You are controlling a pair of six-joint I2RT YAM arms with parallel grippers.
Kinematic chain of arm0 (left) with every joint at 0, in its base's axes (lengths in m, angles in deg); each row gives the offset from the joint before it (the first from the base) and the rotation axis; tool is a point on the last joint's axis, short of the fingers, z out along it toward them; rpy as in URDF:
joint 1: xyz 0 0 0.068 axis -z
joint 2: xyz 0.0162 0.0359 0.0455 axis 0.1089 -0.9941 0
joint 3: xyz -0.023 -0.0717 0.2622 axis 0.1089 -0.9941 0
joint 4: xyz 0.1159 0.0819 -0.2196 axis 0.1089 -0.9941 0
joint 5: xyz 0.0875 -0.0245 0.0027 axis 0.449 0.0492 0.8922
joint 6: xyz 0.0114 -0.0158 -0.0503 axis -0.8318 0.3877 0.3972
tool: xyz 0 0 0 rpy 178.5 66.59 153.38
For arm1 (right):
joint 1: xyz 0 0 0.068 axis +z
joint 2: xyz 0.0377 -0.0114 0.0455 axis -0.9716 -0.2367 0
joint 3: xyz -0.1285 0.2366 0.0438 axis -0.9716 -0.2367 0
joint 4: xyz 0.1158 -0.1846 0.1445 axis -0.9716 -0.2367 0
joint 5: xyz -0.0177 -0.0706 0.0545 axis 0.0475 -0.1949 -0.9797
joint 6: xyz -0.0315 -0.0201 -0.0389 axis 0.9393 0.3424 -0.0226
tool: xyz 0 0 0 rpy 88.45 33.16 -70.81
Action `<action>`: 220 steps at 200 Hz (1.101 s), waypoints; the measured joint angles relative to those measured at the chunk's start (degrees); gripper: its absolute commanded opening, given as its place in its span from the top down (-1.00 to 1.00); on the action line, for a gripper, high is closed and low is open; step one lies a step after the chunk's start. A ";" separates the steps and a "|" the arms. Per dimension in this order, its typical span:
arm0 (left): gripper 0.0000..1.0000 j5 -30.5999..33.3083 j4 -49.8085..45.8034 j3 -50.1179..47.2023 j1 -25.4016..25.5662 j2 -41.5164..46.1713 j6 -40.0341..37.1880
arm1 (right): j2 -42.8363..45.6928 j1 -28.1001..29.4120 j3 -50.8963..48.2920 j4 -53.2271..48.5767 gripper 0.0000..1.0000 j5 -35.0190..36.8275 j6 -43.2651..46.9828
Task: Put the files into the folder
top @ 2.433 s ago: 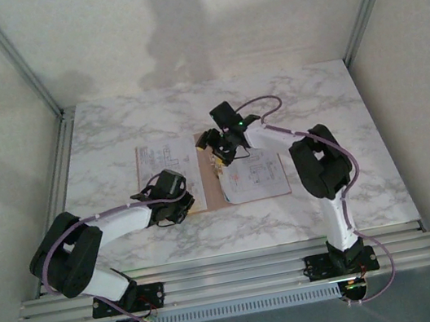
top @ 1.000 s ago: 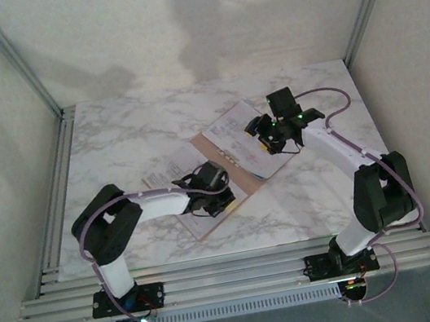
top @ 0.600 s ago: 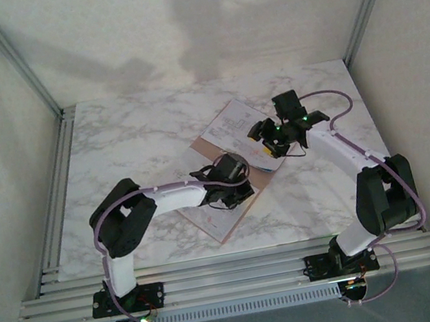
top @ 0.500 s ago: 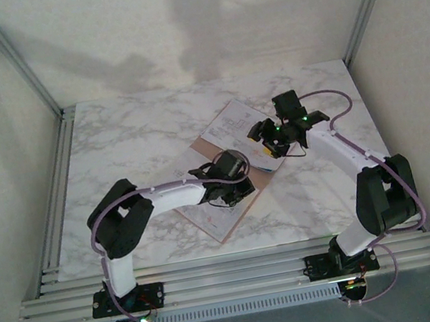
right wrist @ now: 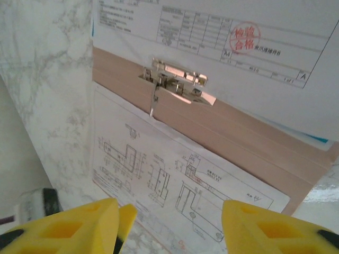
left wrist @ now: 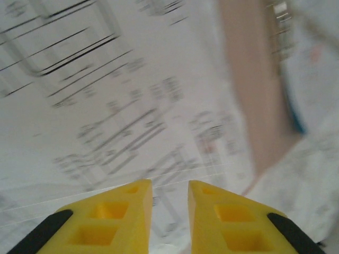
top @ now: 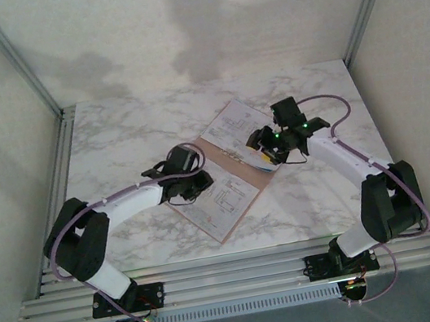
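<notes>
At table (top: 113, 145) centre: open folder (right wrist: 249, 135), printed sheets (left wrist: 106, 121) inside. Left gripper (left wrist: 169, 185) barely parted, empty, low over sheet, likely aligning it; right gripper (right wrist: 169, 206) half open, empty, above metal clip (right wrist: 175, 79).

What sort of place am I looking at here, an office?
Probably a robot test cell, not an office: a left arm and right arm bolted to an aluminium rail, a marble-patterned table boxed in by white walls, a folder with printed sheets.
</notes>
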 measured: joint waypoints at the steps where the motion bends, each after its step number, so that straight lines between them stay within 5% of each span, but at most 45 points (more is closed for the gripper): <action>1: 0.55 0.00 -0.09 -0.11 -0.02 0.00 -0.09 | 0.00 0.04 0.00 0.02 -0.09 0.00 -0.02; 92: 0.60 -3.61 1.75 -7.34 2.14 -0.96 -3.19 | -6.56 2.80 -0.02 3.85 -0.06 0.02 -2.38; 220: 0.63 -5.05 8.44 -4.94 6.91 -5.64 0.94 | -19.45 1.66 11.39 6.43 0.42 -0.76 -1.81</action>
